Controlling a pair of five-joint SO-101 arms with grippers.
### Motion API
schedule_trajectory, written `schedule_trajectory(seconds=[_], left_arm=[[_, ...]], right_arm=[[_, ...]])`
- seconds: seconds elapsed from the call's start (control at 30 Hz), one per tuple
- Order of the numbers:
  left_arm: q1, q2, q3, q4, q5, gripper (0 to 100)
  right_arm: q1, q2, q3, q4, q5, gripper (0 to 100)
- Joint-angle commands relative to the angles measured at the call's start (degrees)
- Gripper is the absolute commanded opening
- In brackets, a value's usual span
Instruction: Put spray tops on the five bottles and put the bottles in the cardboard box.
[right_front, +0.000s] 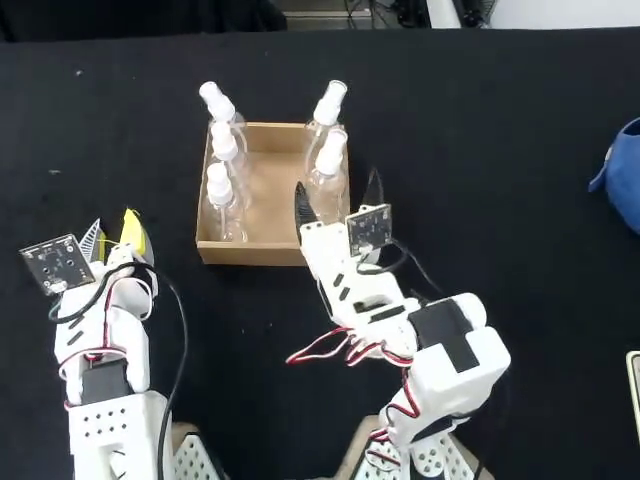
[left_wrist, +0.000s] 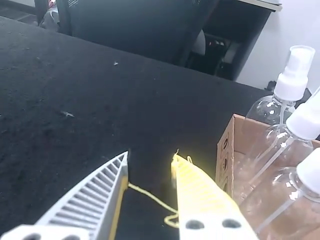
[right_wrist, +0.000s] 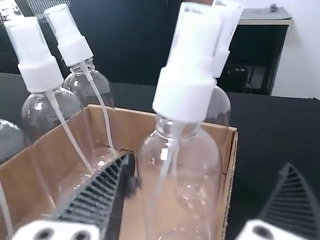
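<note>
- Right gripper (right_wrist: 207, 162): wide open, jaws astride one spray-topped bottle (right_wrist: 182, 135), apparently not pressing on it.
- Cardboard box (right_front: 250, 250): encloses that bottle; four other bottles (right_front: 225, 150), tops fitted, stand beyond the jaws inside it.
- Left gripper (left_wrist: 150, 156): open, empty; box wall just beside.

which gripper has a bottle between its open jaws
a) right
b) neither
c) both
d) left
a: the right gripper has its black jaws open on either side of a bottle with its spray top on, standing in the cardboard box, while the left gripper is open over the table beside the box, with no bottle between its jaws.
</note>
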Motion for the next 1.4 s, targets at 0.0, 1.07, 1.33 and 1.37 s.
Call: schedule_trajectory(seconds=[0.0,1.07,1.33,1.37], left_arm=[[0.4,-0.35,1.36,0.09,-0.62,3],[0.31,-0.79,1.36,2.37,-0.62,3],[0.31,-0.62,1.36,2.73,-0.62,3],[0.31,-0.62,1.36,3.52,-0.62,3]], right_arm=[[-0.88,-1.1,0.57,-3.6,0.26,35.5],[7.3,-64.13,21.23,28.48,-0.26,1.0],[15.91,-77.49,21.93,51.25,0.0,1.0],[17.58,-79.43,22.11,54.77,0.0,1.0]])
